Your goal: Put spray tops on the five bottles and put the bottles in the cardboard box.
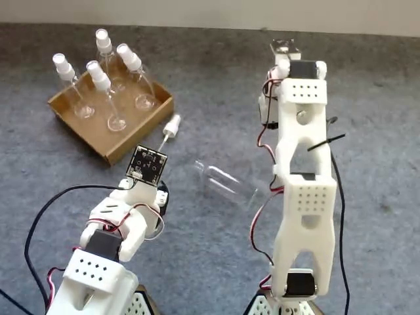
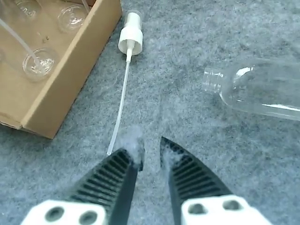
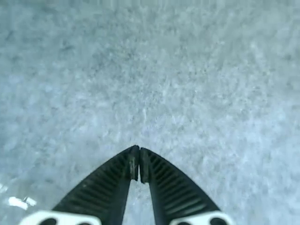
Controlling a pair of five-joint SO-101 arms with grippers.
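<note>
Beside the box [image 1: 141, 134], a spray top [image 1: 172, 126]

This looks like a small robotics lab or hobbyist's test bench. Two white plastic arms, left [image 1: 111, 243] and right [image 1: 305, 197], stand side by side with loose red and black wires [image 1: 259, 223] and a bare circuit board [image 1: 149, 164], on a table [image 1: 216, 79] covered in grey felt-like cloth before a pale wall [image 1: 197, 12].

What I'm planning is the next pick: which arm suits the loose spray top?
Left. The left tool is open beside the tube end of the spray top; the right tool is shut over carpet.
</note>
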